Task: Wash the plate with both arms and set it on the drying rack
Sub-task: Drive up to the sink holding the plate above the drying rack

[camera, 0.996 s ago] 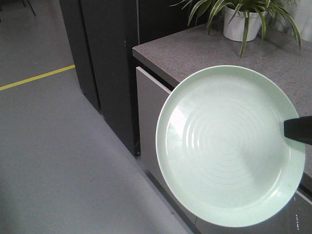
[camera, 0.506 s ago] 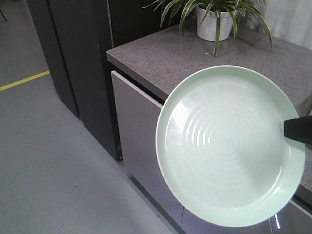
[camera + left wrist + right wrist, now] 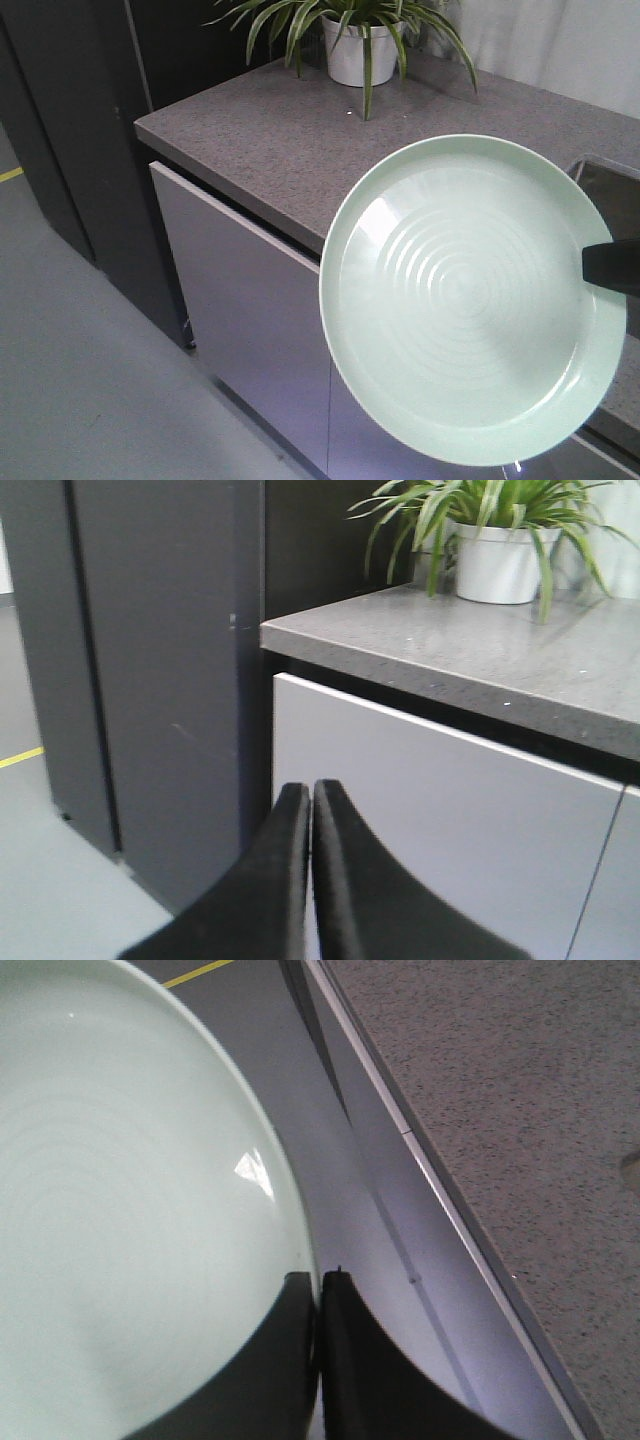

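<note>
Front-facing view: countertop [image 3: 270, 150] and plant [image 3: 352, 45] shifted left behind plate [image 3: 470, 300].

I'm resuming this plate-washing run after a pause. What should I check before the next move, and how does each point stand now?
1. Hold: right gripper shut on the rim of the plate: ok.
2. Second arm: left gripper free: ok, shut and empty.
3. Clearance: plate off the counter: ok, held beside its edge.
4. Obstacle: plant out of the way: ok, at the counter's back.
5. Target: drying rack in view: not ok, no view shows it.
</note>
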